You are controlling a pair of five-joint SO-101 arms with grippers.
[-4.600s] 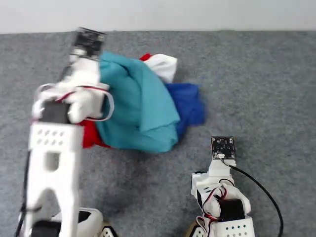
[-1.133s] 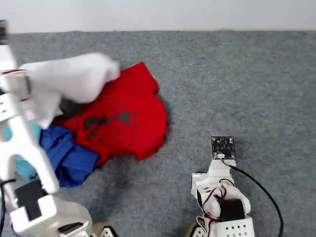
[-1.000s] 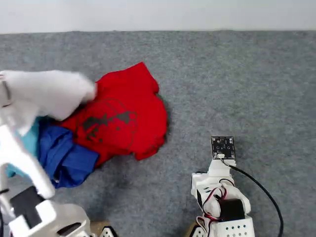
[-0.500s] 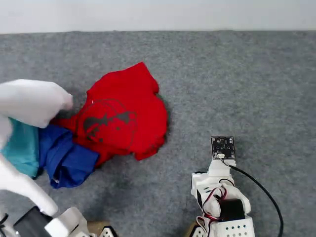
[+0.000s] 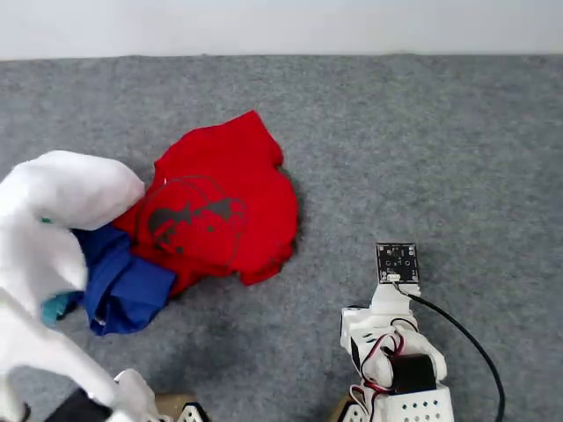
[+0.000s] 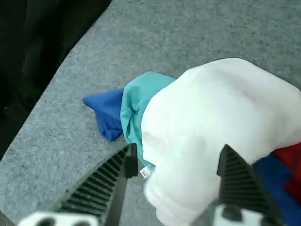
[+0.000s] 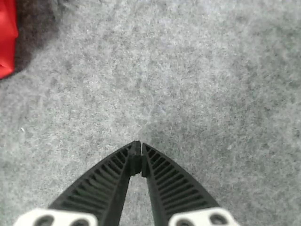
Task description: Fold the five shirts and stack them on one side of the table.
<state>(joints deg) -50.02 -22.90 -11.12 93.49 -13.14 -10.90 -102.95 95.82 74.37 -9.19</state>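
A white shirt [image 5: 75, 189] lies bunched at the table's left, over a teal shirt [image 5: 57, 306] and a blue shirt [image 5: 123, 286]. A red shirt [image 5: 220, 211] with a dark print lies spread out beside them, near the middle. In the left wrist view my left gripper [image 6: 176, 160] hangs open just above the white shirt [image 6: 221, 113], with the teal shirt [image 6: 136, 103] and blue shirt [image 6: 106, 113] peeking out beneath. My right gripper [image 7: 137, 162] is shut over bare grey table, holding nothing. The red shirt's edge [image 7: 5, 42] lies off to its side.
The grey felt table [image 5: 422, 149] stretches bare across its right half and back. The right arm [image 5: 396, 352] sits folded at the front edge. The left arm's white body [image 5: 35, 352] rises at the front left corner. A dark area [image 6: 37, 47] lies past the table's left edge.
The left arm swung left and back toward the front corner, carrying the white shirt off the red one onto the teal and blue shirts. The right arm has kept still.
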